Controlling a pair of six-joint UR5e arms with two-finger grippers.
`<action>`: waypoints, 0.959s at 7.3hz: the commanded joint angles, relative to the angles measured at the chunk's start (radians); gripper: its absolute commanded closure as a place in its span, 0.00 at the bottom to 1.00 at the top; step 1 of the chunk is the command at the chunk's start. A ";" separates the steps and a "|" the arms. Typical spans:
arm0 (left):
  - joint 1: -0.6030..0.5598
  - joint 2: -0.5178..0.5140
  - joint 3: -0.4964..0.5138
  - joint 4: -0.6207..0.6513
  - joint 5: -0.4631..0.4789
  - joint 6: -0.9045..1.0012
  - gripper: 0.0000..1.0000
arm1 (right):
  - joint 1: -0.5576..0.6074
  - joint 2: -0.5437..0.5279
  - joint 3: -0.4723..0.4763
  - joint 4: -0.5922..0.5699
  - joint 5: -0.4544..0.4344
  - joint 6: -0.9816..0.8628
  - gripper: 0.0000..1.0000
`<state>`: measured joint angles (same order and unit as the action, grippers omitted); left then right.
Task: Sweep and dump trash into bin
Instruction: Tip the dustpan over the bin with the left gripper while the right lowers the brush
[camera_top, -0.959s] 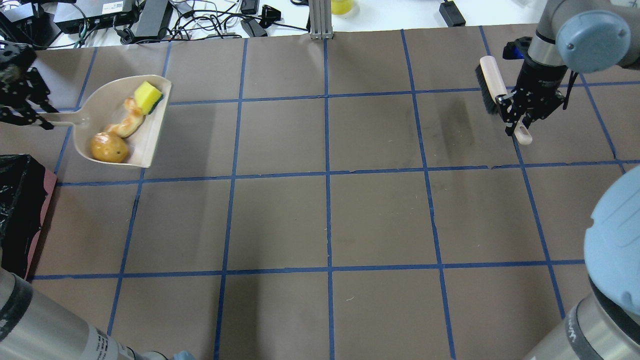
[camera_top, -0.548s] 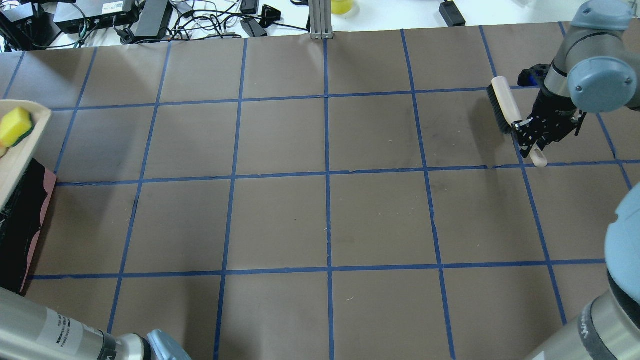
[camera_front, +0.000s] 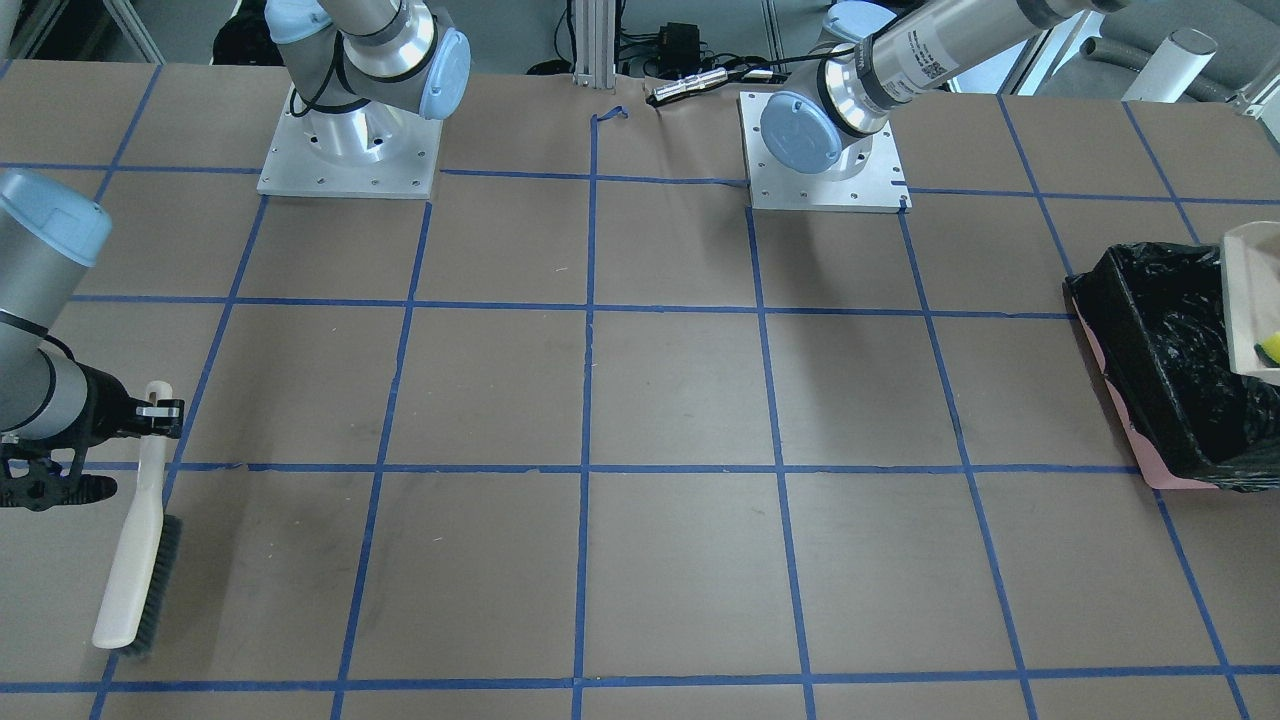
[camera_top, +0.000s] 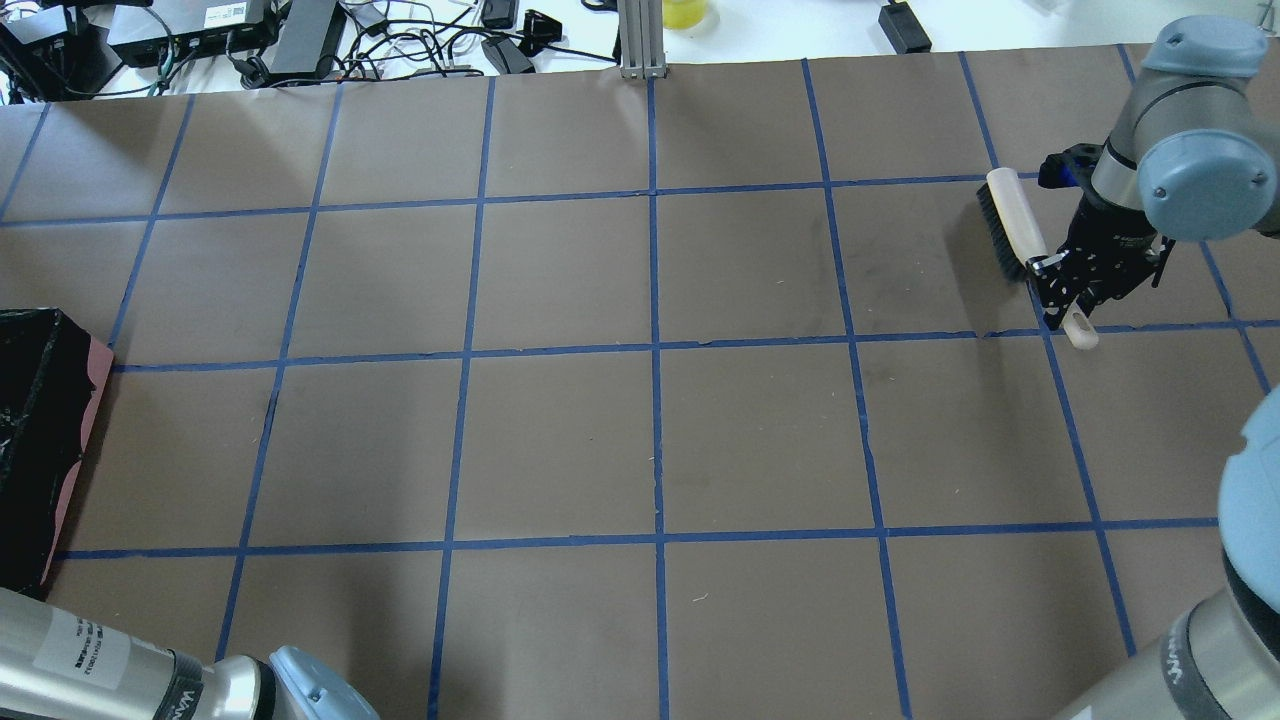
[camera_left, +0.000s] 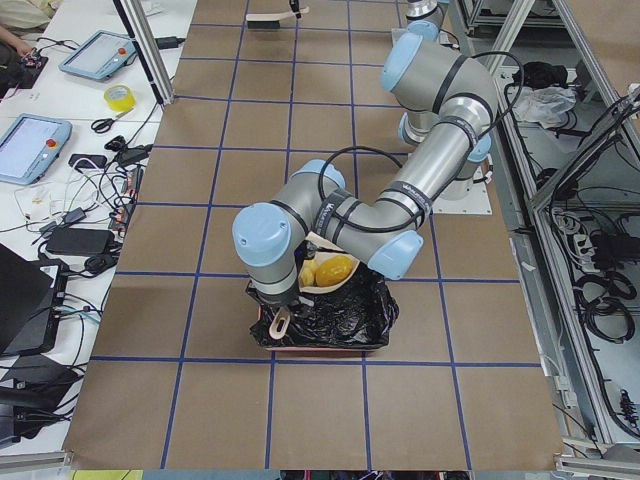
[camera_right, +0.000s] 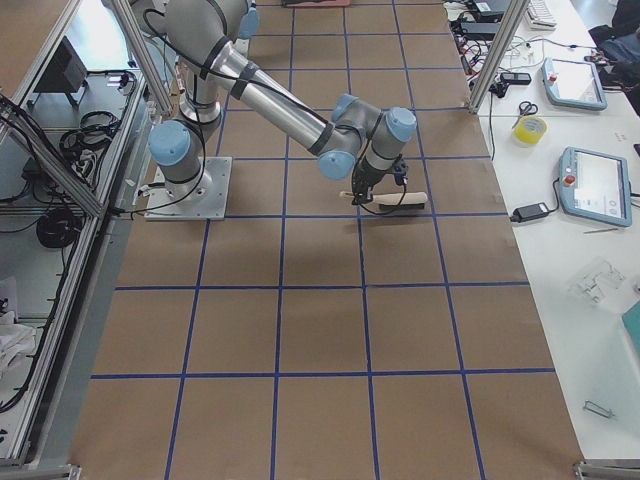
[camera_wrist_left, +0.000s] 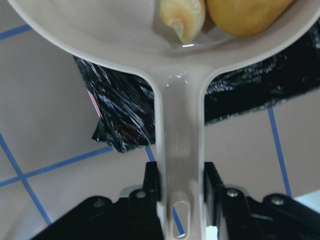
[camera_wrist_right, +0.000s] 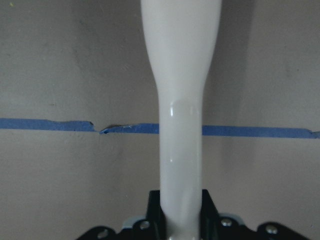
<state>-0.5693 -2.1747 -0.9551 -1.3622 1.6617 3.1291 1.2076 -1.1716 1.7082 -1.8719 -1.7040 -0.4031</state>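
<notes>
Clamping the dustpan (camera_wrist_left: 177, 120), the left gripper (camera_wrist_left: 180, 186) holds trash (camera_wrist_left: 246, 15) above the bin (camera_wrist_left: 250, 95)

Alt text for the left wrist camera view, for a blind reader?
The left gripper clamps the handle of a beige dustpan. The pan holds a golden-brown lump and a tan croissant piece, over a black-bagged bin on the brown table.

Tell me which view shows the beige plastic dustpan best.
Left wrist-mounted: the beige plastic dustpan fills it, handle in the left end effector. Exterior left shows it small, over the black-lined bin; front-facing only an edge; overhead nothing.
</notes>
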 joint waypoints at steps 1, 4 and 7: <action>-0.006 0.015 -0.031 0.149 0.000 0.101 1.00 | 0.000 0.000 0.002 0.002 -0.022 0.013 0.96; -0.011 0.087 -0.247 0.447 0.004 0.148 1.00 | 0.000 -0.005 0.011 0.002 -0.034 0.018 0.95; -0.001 0.203 -0.352 0.522 0.021 0.197 1.00 | 0.000 -0.002 0.016 0.002 -0.034 0.012 0.81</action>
<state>-0.5778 -2.0185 -1.2739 -0.8564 1.6695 3.3121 1.2072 -1.1753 1.7224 -1.8710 -1.7379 -0.3881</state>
